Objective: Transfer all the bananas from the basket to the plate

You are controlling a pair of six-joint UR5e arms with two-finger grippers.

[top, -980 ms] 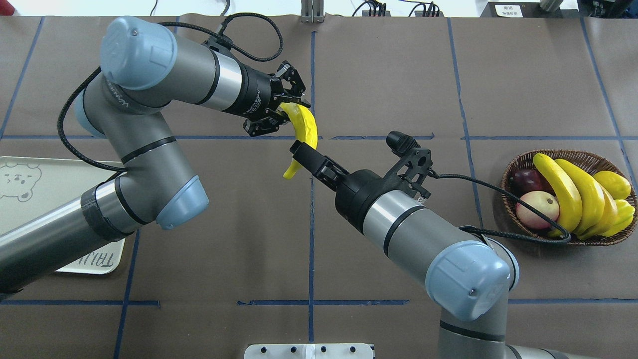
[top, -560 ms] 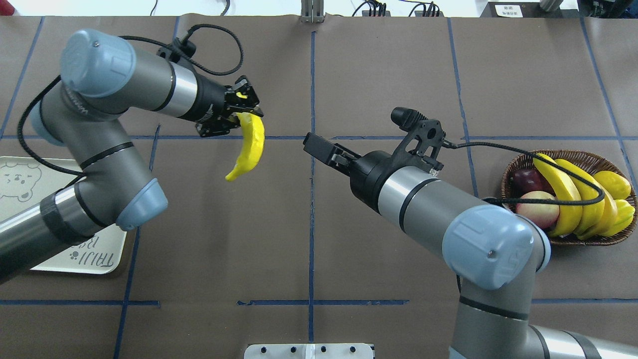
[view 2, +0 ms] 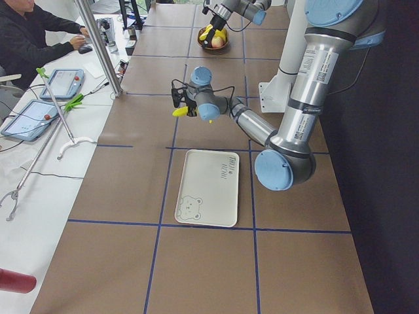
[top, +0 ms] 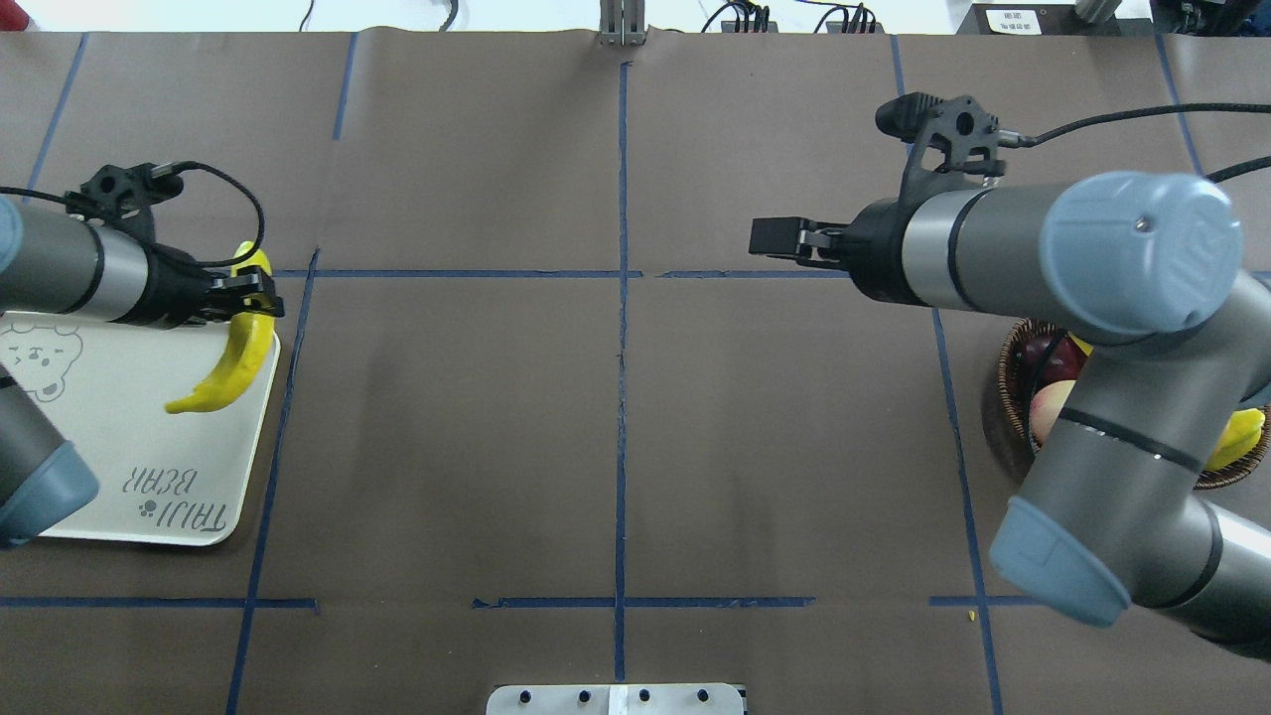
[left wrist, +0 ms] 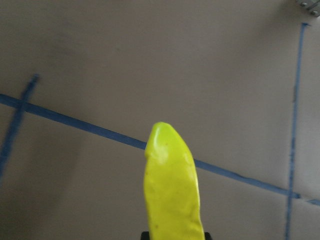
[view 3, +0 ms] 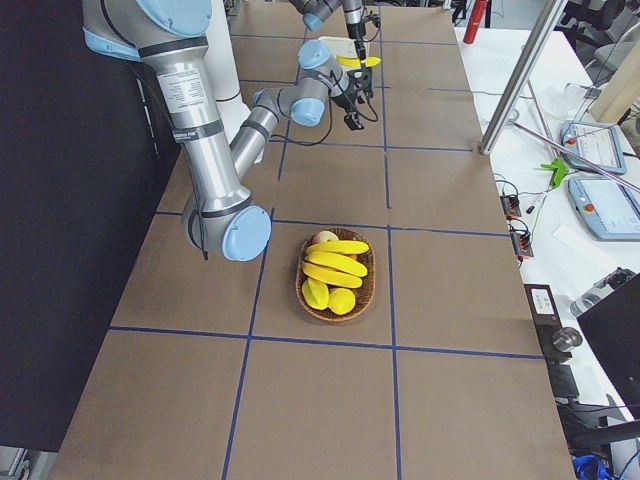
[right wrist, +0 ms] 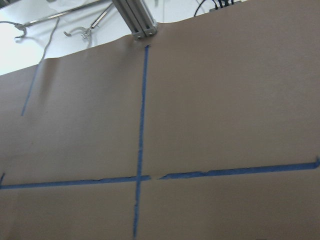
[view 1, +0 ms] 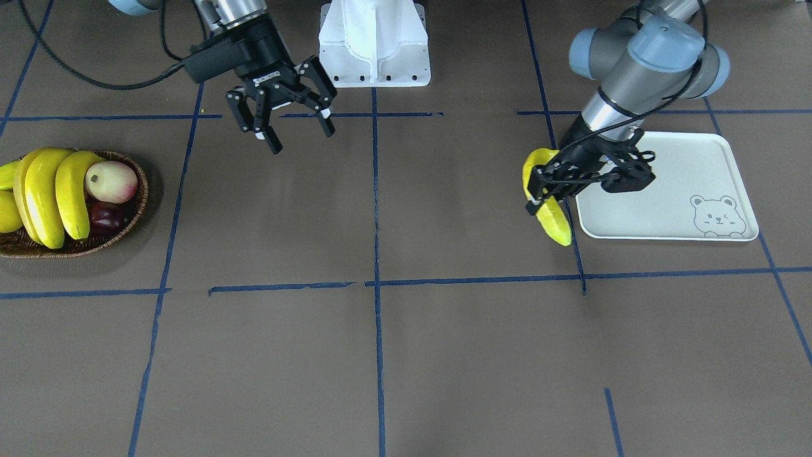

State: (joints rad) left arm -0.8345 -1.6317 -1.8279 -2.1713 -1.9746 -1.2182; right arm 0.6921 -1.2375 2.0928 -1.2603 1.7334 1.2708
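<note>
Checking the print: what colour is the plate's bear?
Grey bear outline on white plate; exterior front-facing view.

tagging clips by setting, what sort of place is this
Probably a robotics lab: a left arm and right arm over a blue-taped table, a person at a side bench with tablets.

The brown, blue-taped table (view 1: pixel 444 355) carries the basket (view 1: pixel 95 246) and the plate (view 1: pixel 666 190), well apart.
</note>
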